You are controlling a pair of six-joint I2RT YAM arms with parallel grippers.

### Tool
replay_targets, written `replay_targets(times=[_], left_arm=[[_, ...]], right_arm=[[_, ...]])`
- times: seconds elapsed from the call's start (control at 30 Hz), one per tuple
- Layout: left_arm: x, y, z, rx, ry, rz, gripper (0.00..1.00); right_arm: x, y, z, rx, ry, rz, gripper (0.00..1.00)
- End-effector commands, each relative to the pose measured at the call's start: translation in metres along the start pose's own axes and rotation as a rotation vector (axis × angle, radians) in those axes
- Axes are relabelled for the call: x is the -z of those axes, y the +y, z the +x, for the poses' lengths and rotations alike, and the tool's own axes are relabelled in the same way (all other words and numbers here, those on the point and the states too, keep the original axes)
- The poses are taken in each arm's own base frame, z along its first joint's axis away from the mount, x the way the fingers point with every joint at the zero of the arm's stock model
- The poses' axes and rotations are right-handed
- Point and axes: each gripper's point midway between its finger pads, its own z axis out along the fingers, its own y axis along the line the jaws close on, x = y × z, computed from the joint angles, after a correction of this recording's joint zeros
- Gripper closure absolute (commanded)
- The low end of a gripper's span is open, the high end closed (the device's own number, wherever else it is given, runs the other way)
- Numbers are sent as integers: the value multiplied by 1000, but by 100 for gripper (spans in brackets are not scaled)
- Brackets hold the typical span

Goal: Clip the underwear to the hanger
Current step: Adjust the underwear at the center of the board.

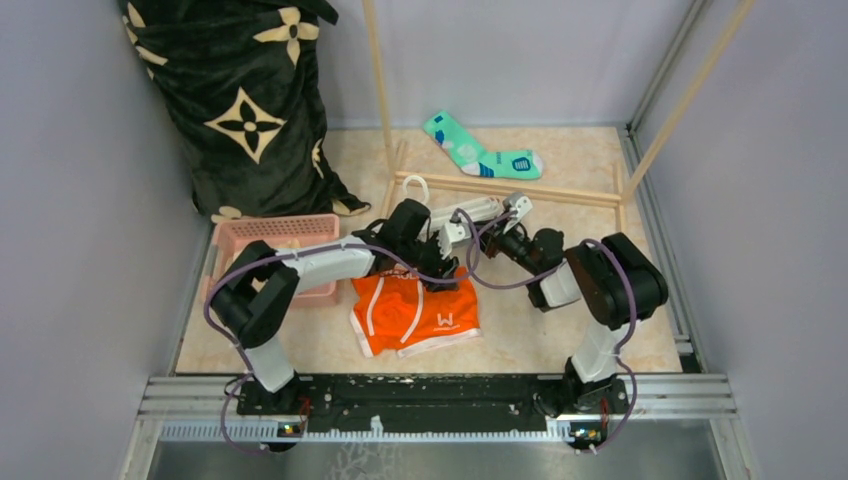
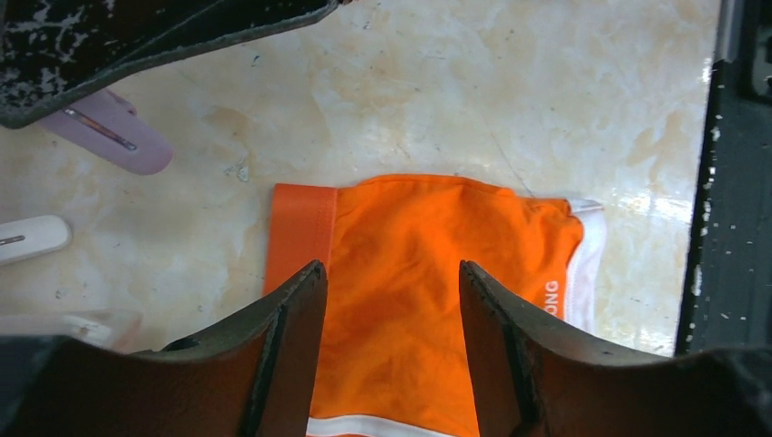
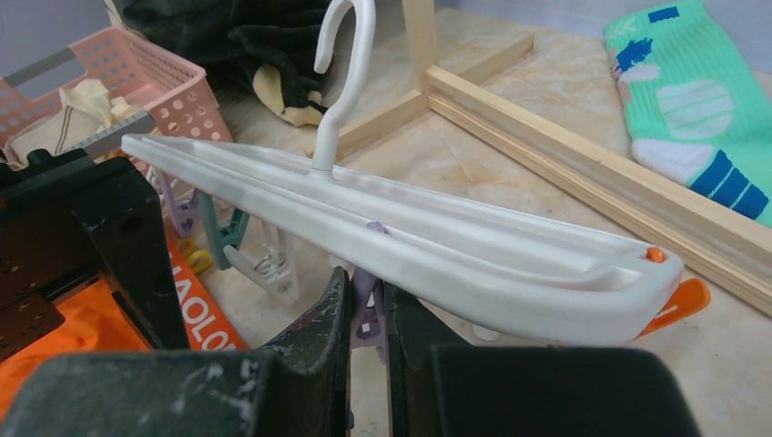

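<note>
The orange underwear [image 1: 415, 315] lies flat on the marble-look floor. My left gripper [image 1: 428, 265] hovers over its upper edge, and in the left wrist view the open fingers of the left gripper [image 2: 391, 273] frame the orange cloth [image 2: 428, 264] without touching it. The white hanger [image 3: 410, 228] is tilted just above the floor, hook up. My right gripper [image 3: 369, 291] is shut on a purple clothespin [image 3: 367, 314] hanging under the frame. From above, the hanger [image 1: 475, 212] sits between the two wrists, next to the right gripper [image 1: 492, 235].
A pink basket [image 1: 275, 235] with a cream cloth [image 3: 77, 100] stands left of the underwear. A teal sock [image 1: 480, 155] lies behind the wooden rack base [image 1: 500, 187]. A black flower-print bundle [image 1: 240, 100] fills the back left. Teal [image 3: 228, 232], white [image 3: 264, 264] and orange [image 3: 678, 305] pins dangle.
</note>
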Motion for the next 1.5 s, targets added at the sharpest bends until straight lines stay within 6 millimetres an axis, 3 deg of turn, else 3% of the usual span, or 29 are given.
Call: replay_targets(times=[0.0,0.47,0.93,1.03,1.27,1.47], left_arm=[[-3,19,7,1,30,-20,40],[-15,45,26,23,62,-99,39],[-26,56,60,61,183,-110,41],[-27,59,69,53,224,-120,46],[-21,46,87,37,301,-138,61],[-15,27,92,48,293,-150,60]], right_arm=[[-12,-2,-37,94,-126,-48,100],[-29,-12,-27,77,-86,-69,100],[-22,-4,-26,34,-94,-84,100],[-21,-3,-28,33,-100,-87,100],[-19,-1,-29,33,-108,-90,100],[-17,0,-30,33,-111,-88,100]])
